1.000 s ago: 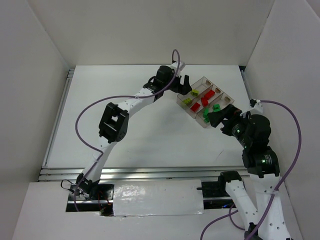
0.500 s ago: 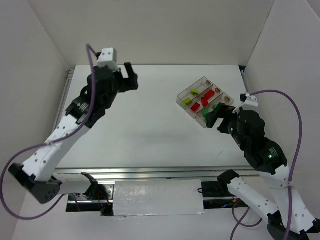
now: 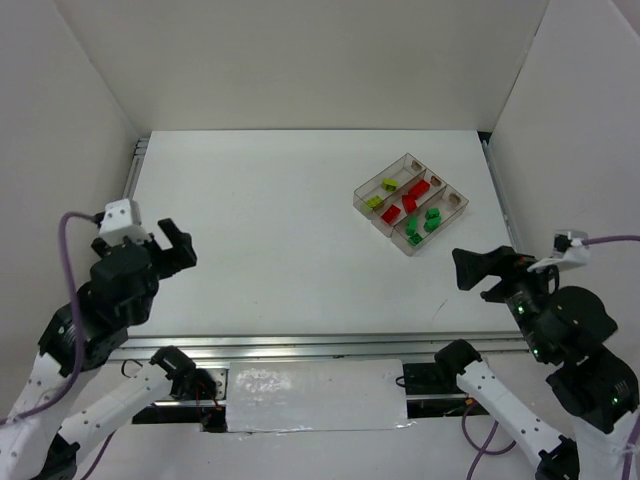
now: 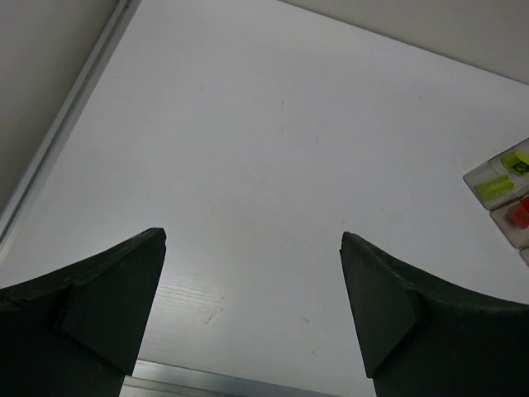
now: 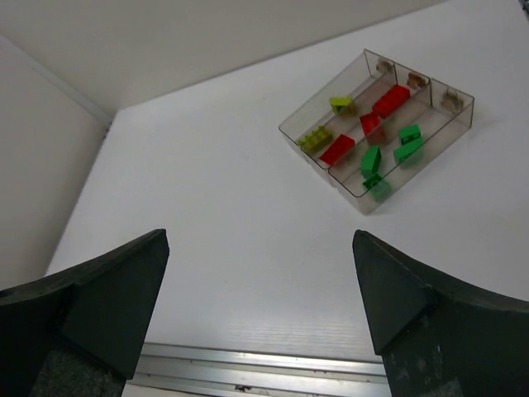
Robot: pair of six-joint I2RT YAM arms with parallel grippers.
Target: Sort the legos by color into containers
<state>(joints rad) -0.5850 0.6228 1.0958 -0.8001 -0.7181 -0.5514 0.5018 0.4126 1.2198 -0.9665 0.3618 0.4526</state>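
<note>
Both grippers open and empty at the near edge, with the legos lying colour by colour in the containers.

At the near left, the left gripper hangs over the white table with its jaws spread wide and nothing between them; its wrist view shows only bare tabletop between the fingers and a corner of the trays at the right edge. Toward the far right of the table the containers sit at an angle, 3 trays joined side by side. The left tray holds 2 yellow-green bricks, the middle tray 3 red bricks, and the right tray several green bricks. At the near right, well apart from the trays, the right gripper points toward them, jaws likewise wide apart and gripping nothing.
</note>
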